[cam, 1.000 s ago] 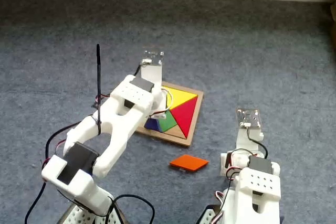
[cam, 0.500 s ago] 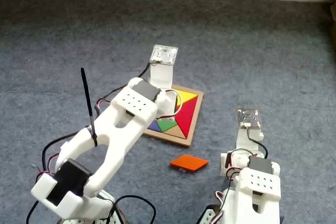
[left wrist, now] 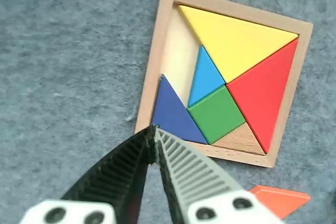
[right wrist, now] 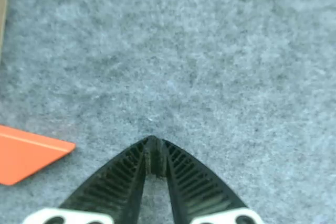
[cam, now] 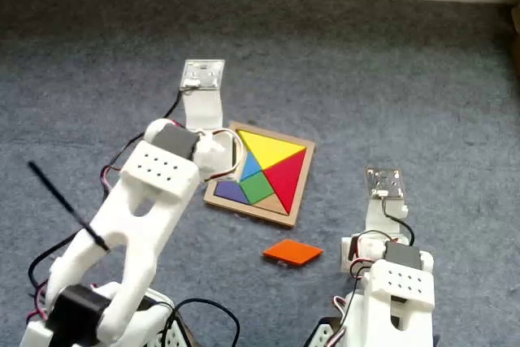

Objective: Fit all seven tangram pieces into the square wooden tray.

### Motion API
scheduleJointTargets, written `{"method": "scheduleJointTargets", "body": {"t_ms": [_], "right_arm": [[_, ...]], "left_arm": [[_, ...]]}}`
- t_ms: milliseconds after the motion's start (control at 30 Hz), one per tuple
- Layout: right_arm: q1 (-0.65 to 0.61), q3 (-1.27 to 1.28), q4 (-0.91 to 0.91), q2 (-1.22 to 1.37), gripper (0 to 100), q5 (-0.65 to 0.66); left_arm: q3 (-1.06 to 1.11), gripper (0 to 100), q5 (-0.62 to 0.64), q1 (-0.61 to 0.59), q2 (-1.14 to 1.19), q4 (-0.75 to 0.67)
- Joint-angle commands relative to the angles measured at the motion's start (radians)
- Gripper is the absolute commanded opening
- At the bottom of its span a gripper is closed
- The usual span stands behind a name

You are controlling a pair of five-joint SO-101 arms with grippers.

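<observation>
Orange piece (cam: pixel 292 252) lies flat on the grey surface (cam: pixel 406 79), just outside the tray (cam: pixel 302 187) at about 5 o'clock from it in the high view, its long axis running 9 to 3. The tray holds 5 coloured pieces (cam: pixel 268 170) and has 1 bare gap, a slanted strip along one side; the small triangle at the near edge is a plain wooden piece. My right gripper (right wrist: pixel 152 153) is closed on nothing at the surface, and the orange piece is near it, at 8 o'clock. My left gripper (left wrist: pixel 154 135), also closed and empty, sits at about 11 o'clock from the tray, so the tray lies between it and the piece. I judge my right arm the nearer one.
</observation>
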Motion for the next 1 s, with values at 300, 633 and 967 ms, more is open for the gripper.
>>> {"method": "scheduleJointTargets", "body": {"t_ms": [300,633,967], "right_arm": [[-0.035,-0.257,0.148,-0.007,1.0,0.258],[-0.334,-0.493,0.447,-0.005,14.1,0.264],[-0.558,-0.492,0.456,-0.004,20.7,0.262]], "left_arm": [[0.357,1,-0.239,-0.298,-0.417,-0.009],[0.697,1,-0.347,-0.513,-0.627,-0.209],[0.938,1,-0.437,-0.555,-0.920,-0.261]]}}
